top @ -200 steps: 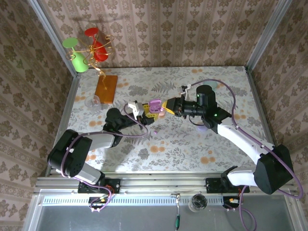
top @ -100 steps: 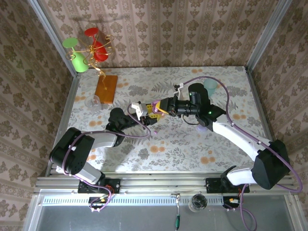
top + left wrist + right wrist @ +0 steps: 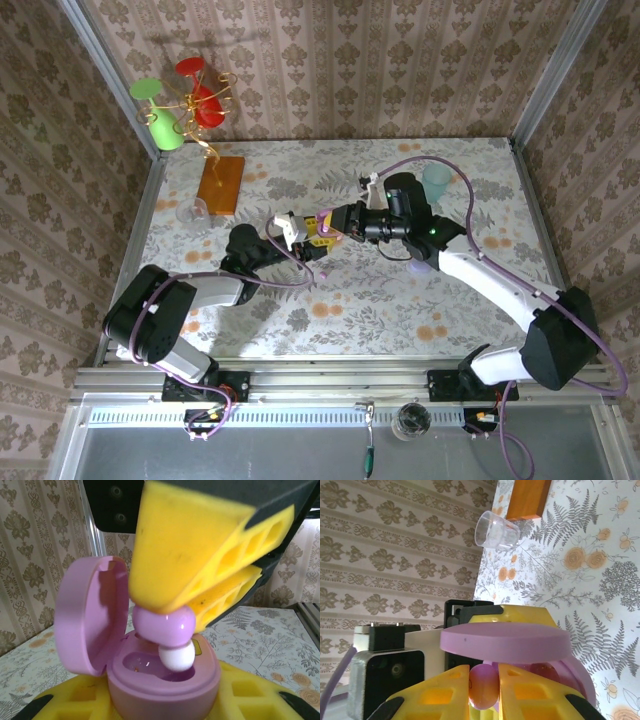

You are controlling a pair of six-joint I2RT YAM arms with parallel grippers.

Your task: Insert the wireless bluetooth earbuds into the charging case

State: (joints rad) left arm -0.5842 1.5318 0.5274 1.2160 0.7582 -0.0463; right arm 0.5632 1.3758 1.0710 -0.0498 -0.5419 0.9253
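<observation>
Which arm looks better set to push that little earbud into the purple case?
The right arm. The right gripper already pinches the earbud with its tip at the socket of the open case, while the left gripper is occupied holding that case.

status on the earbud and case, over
Left gripper shut on lilac charging case, lid open. Right gripper shut on lilac earbud, tip at the well's mouth. Nothing in the way.

Bright, even light is cast from above onto the table (image 3: pixel 380 300); soft shadows are thrown beneath the arms. In the left wrist view the nearest yellow fingers (image 3: pixel 190 545) are blurred, and glare is seen on the lilac earbud (image 3: pixel 161 625).
</observation>
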